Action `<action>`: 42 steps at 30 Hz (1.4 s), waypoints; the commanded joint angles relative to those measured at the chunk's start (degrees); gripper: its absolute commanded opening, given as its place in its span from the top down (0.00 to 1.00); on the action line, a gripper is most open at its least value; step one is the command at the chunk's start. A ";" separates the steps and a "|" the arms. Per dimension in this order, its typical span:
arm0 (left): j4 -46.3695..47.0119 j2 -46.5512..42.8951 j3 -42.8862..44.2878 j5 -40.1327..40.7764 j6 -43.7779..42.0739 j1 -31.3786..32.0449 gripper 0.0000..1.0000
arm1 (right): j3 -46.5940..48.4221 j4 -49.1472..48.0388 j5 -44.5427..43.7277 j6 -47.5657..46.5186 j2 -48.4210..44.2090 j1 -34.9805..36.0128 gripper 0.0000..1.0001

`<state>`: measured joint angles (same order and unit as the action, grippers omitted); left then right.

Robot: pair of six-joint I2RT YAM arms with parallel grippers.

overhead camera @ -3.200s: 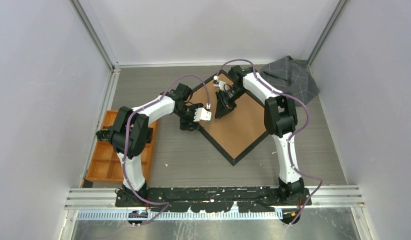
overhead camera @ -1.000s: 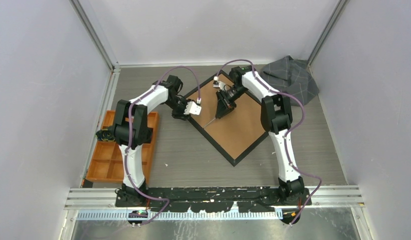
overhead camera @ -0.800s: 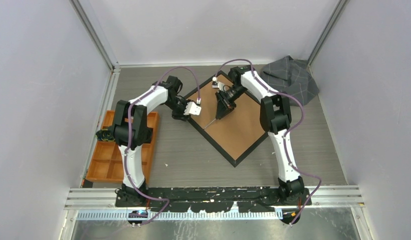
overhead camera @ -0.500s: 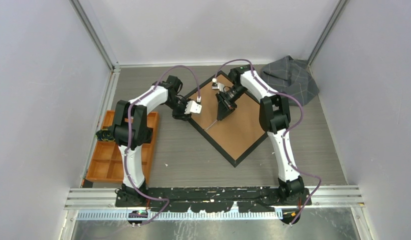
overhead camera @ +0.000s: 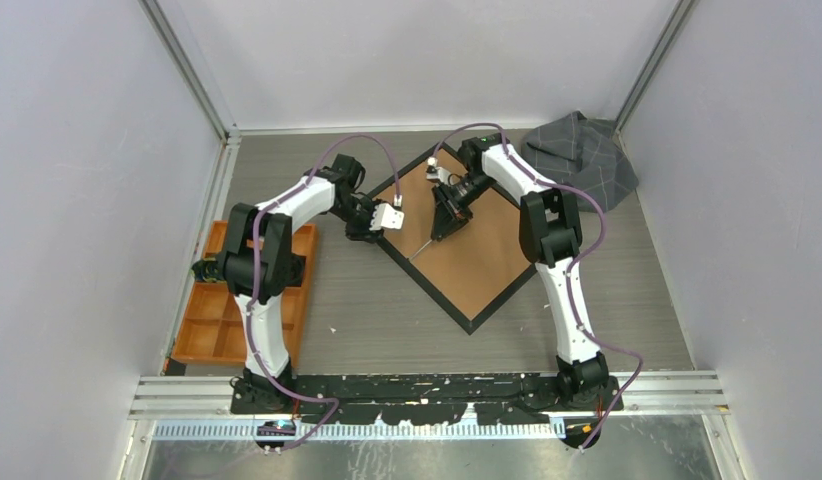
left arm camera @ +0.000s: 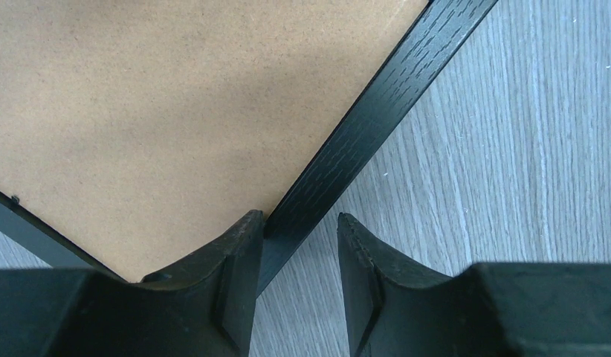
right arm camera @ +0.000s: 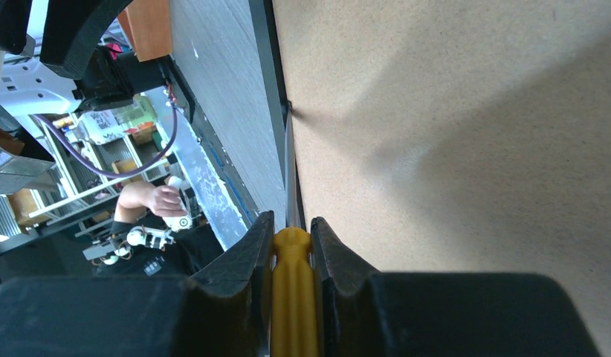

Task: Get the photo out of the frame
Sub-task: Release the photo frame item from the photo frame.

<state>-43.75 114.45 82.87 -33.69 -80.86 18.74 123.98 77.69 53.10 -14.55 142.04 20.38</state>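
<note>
Photo out of sight under the stiff brown back of the face-down frame [overhead camera: 477,265] at table [overhead camera: 607,300] centre, likely a light, crease-prone sheet best pinched at a margin; left gripper [left arm camera: 296,223] parted astride the rim [left arm camera: 377,111] at 9 o'clock; right gripper [right arm camera: 291,223] clamped on a yellow screwdriver [right arm camera: 291,290].

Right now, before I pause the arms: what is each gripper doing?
Left gripper: open, straddling the frame's black edge.
Right gripper: shut on the yellow-handled tool.

Open tabletop [overhead camera: 377,300] before the frame [overhead camera: 487,265]; tray [overhead camera: 219,325] left, cloth [overhead camera: 585,150] far-right.
</note>
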 commanded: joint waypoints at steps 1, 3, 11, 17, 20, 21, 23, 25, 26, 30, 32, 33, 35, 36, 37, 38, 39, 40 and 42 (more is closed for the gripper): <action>-7.92 1.00 -3.06 -1.43 3.14 1.12 0.58 | 1.44 -4.68 -3.52 -1.07 -0.63 0.39 0.99; -7.72 1.14 -3.06 -1.51 3.29 1.12 0.58 | 1.51 -3.36 -3.84 -2.75 -0.74 0.29 1.00; -7.67 1.54 -2.74 -1.73 3.65 1.12 0.59 | 1.92 -2.72 -4.33 -3.50 -2.73 -1.64 0.99; -7.76 1.70 -2.41 -1.35 3.99 1.12 0.61 | 2.56 -1.94 -3.46 -4.20 -2.25 -1.67 0.99; -7.68 2.12 -2.12 -1.33 4.61 1.16 0.61 | 4.61 0.98 -3.80 -6.85 -2.13 -1.71 0.99; -7.67 2.28 -1.94 -1.28 4.98 1.20 0.61 | 4.83 1.16 -4.17 -7.08 -2.43 -1.81 0.99; -7.63 2.49 -1.84 -0.95 5.53 1.37 0.58 | 4.74 0.90 -4.73 -7.38 -3.49 -1.89 0.99; -7.58 2.29 -1.98 -0.70 5.71 1.47 0.55 | 4.75 0.96 -5.05 -8.09 -4.38 -1.84 0.99; -7.52 2.21 -2.12 -0.52 5.76 1.49 0.55 | 4.56 0.82 -4.89 -8.22 -4.86 -1.91 0.99; -7.05 1.86 -2.47 -0.13 5.99 1.56 0.49 | 3.37 -1.12 -5.22 -7.35 -4.52 -1.88 0.99; -6.73 1.62 -2.50 0.34 6.36 1.56 0.47 | 3.70 -0.42 -4.97 -8.51 -3.06 -1.80 0.99; -6.53 1.49 -2.57 0.49 6.52 1.60 0.46 | 3.97 0.19 -4.67 -9.05 -2.56 -1.78 0.99; -5.72 1.06 -2.83 1.00 7.35 1.72 0.43 | 3.80 0.32 -3.99 -9.37 -2.07 -1.60 0.99; -4.96 0.76 -2.97 1.28 7.86 1.88 0.42 | 3.18 -0.02 -3.26 -9.37 -2.04 -1.52 0.99; -4.44 0.52 -3.16 1.54 8.32 2.11 0.41 | 2.90 0.03 -2.41 -9.42 -1.89 -1.38 0.99; -4.07 0.27 -3.31 1.68 8.57 2.40 0.40 | 2.82 0.77 -1.57 -9.94 -1.76 -1.13 0.99; -3.92 0.03 -3.45 1.71 8.61 2.74 0.40 | 2.80 1.68 -0.31 -10.90 -1.54 -0.88 0.99; -3.63 -0.31 -3.59 1.70 8.80 3.05 0.40 | 2.62 2.03 0.59 -11.33 -1.55 -0.67 0.99; -2.93 -0.70 -3.94 1.86 9.11 3.68 0.40 | 2.41 2.45 1.72 -11.88 -1.52 -0.32 0.99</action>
<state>-43.22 113.32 81.73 -31.68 -74.24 20.05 126.65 78.70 52.12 -23.59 141.58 19.14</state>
